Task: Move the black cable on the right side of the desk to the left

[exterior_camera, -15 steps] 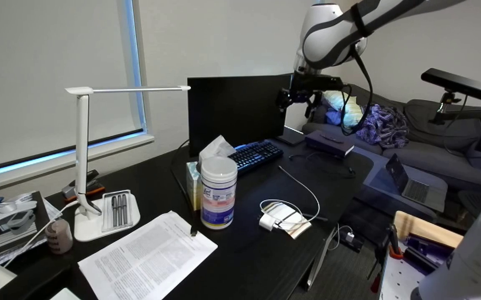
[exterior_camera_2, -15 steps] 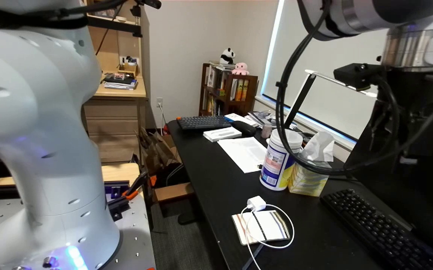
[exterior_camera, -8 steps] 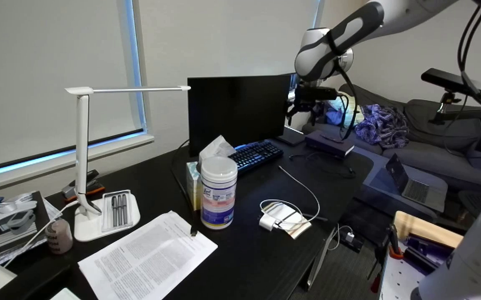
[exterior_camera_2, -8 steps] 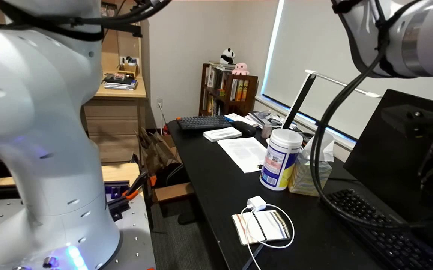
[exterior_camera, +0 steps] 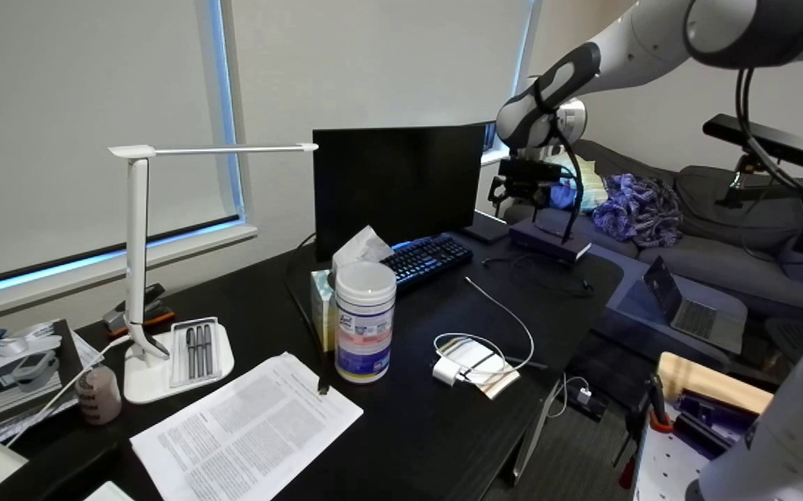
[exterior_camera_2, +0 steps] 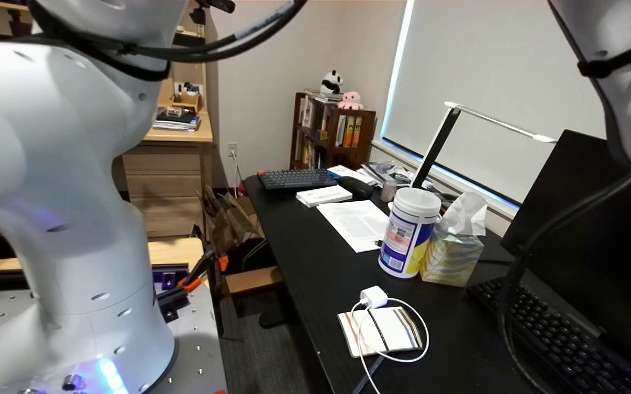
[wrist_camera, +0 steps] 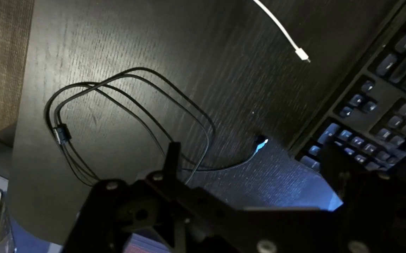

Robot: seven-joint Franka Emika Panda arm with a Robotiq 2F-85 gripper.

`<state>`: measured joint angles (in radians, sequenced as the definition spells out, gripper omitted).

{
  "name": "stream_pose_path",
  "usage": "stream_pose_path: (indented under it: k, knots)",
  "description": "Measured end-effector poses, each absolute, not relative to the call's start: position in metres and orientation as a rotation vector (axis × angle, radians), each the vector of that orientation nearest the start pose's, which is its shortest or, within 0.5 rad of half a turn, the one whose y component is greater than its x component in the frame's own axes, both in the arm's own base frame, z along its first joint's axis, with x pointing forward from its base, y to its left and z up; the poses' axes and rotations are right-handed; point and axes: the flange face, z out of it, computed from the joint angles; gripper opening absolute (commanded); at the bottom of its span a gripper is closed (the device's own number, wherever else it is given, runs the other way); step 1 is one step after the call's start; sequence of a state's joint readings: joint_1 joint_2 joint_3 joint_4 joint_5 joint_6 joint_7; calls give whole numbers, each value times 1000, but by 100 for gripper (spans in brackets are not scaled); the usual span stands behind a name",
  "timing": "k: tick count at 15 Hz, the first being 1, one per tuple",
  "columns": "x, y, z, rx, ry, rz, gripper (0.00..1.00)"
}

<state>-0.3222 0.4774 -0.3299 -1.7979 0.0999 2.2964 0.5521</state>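
The black cable [wrist_camera: 61,134] lies in loose loops on the glossy black desk [wrist_camera: 118,45], near its rounded end, in the wrist view. One plug end points toward the keyboard. In an exterior view the black cable [exterior_camera: 586,286] lies at the far right of the desk [exterior_camera: 436,431], in front of a dark book. My gripper [wrist_camera: 254,146] is open and empty, its fingers wide apart. Its left finger [wrist_camera: 172,158] hides part of the loops in the wrist view. In an exterior view my gripper [exterior_camera: 517,206] hangs above the far end of the desk, clear of the cable.
The black keyboard [exterior_camera: 433,259] and monitor [exterior_camera: 401,188] stand beside the cable. A dark book [exterior_camera: 541,240] lies behind it. A white cable [exterior_camera: 528,327] with charger rests on a notebook by a black stick [exterior_camera: 530,364]. A wipes canister [exterior_camera: 365,327] and tissue box [exterior_camera_2: 451,260] stand mid-desk.
My gripper has moved down and slightly right in an exterior view. It has left the other exterior view at its right edge. The things on the desk have not moved.
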Motion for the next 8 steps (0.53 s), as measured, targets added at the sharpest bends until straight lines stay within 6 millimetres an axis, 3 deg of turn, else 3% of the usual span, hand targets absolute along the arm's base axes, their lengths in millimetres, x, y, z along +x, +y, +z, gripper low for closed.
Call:
stream_pose_path:
  k: [4,8]
  knots:
    - [528,-415,273,-2525,1948,-53,100]
    - [532,-418,270,-2523,1950,-60,100]
